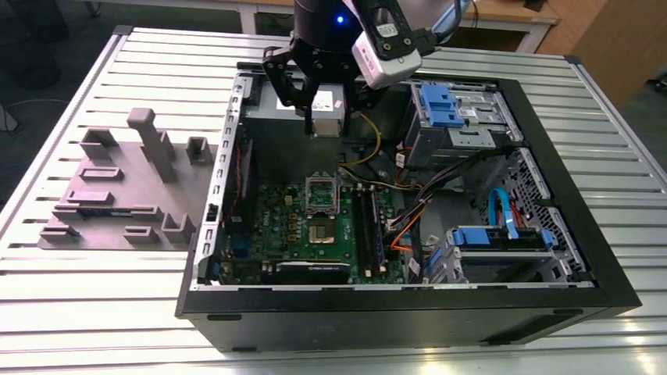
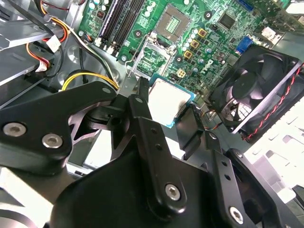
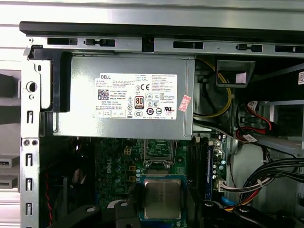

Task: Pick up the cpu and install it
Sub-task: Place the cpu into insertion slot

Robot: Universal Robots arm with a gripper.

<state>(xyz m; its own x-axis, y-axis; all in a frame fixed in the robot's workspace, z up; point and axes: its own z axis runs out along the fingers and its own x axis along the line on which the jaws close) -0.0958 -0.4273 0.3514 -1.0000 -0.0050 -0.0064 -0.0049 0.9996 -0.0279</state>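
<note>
Jaws grip the cpu (image 3: pixel 162 198), hiding two edges, above the motherboard (image 3: pixel 118 161).

A ribbed silvery metal table (image 1: pixel 94 297) spans the scene. Dark floor (image 1: pixel 42 94) lies at the exterior view's left, and brown wooden furniture (image 1: pixel 615 47) at its far right.

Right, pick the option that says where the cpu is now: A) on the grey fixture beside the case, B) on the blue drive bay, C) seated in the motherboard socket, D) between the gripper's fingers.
D: in both wrist views the cpu sits clamped between the fingers of the gripper, while the socket on the motherboard lies empty.
</note>
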